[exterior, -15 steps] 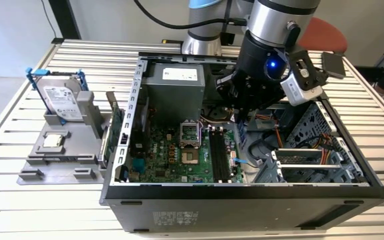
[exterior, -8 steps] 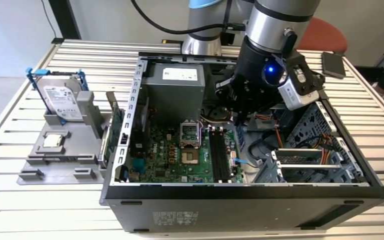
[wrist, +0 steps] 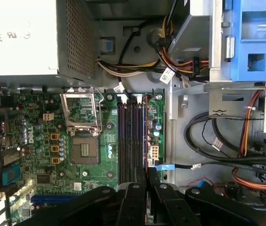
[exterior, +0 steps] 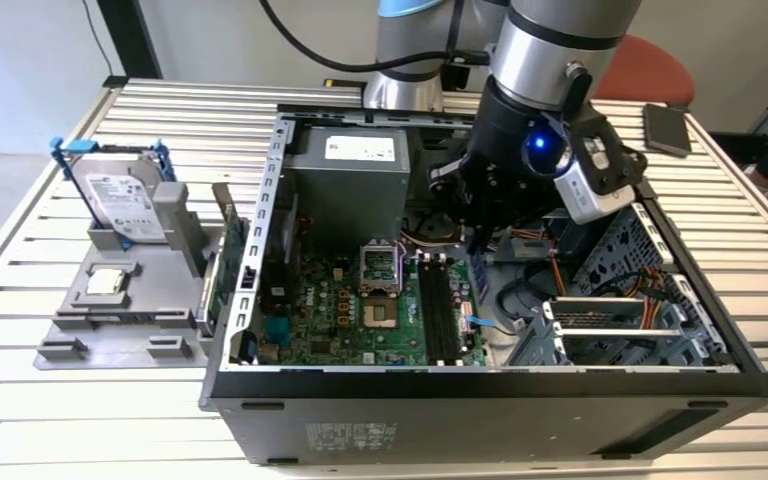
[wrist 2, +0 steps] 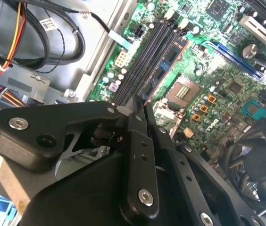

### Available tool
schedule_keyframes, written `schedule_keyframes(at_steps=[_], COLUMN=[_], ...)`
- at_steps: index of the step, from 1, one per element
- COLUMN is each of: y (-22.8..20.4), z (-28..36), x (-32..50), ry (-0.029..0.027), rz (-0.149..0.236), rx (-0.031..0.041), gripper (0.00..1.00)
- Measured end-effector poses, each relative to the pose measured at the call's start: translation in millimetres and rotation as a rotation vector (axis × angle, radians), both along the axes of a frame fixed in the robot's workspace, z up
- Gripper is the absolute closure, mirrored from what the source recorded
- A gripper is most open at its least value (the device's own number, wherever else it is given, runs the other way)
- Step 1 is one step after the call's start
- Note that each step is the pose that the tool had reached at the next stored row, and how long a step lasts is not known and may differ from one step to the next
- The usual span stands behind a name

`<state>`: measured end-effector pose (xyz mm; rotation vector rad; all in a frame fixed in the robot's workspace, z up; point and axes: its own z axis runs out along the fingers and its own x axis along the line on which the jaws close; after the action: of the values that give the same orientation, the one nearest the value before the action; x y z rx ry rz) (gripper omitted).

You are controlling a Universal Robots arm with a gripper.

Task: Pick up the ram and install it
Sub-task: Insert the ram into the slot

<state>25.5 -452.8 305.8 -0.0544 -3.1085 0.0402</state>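
Note:
My gripper [exterior: 475, 245] hangs inside the open computer case [exterior: 244, 330], above the motherboard's memory slots [exterior: 438, 300]. Both wrist views show its black fingers [wrist 2: 137, 141] pressed together on one end of the ram [wrist 2: 166, 70]. The ram is a thin dark-blue stick with black chips and an orange contact edge. It reaches out from my fingertips over the black memory slots [wrist: 128, 136], running along them. In the first wrist view the ram [wrist: 145, 132] shows edge-on over the slot farthest from the processor socket [wrist: 83, 141]. I cannot tell whether it touches a slot.
A grey holder [exterior: 131, 320] at the exterior view's left carries a hard drive [exterior: 124, 200], a silver processor chip [exterior: 104, 282] and a green expansion card [exterior: 231, 255]. Inside the case, the power supply [exterior: 344, 170], cable bundles [wrist: 208, 136] and a drive cage [exterior: 624, 320] crowd the slots.

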Motion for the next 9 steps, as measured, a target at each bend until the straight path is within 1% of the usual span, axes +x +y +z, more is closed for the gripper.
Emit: schedule_keyframes(at_steps=[9], y=[0.0], z=[-2.2], x=[0.0], ry=[0.0007], rz=[0.0], rx=[0.0003], gripper=[1.0])
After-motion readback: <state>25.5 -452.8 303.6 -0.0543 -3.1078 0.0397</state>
